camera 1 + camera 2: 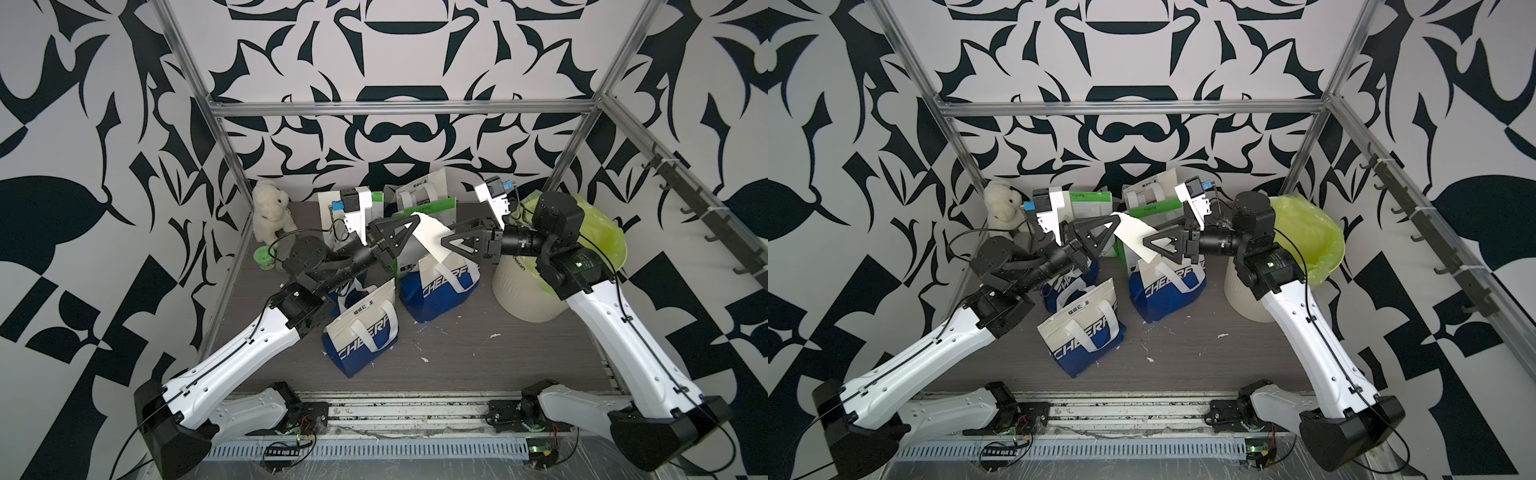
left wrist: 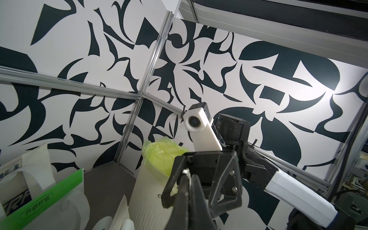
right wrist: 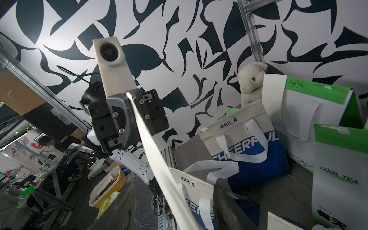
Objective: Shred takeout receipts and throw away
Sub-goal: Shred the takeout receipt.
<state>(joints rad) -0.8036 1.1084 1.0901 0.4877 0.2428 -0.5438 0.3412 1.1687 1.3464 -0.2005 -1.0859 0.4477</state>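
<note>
A paper receipt (image 1: 428, 230) is being held up in the air, near the bin (image 1: 515, 291). Its top end is being pinched tight by the left gripper (image 1: 411, 226). Its lower end is being straddled by the right gripper (image 1: 444, 242), whose jaws are standing apart, not squeezing.

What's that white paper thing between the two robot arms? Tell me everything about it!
It is a takeout receipt: a long, thin, cream-white paper strip, plain and blank on the side that shows. It hangs in the air above a blue-and-white bag, slanting downward with a slight curve. The left gripper is shut on its upper end. Its lower part passes between the open fingers of the right gripper, which do not pinch it yet. Nothing else touches it.
</note>
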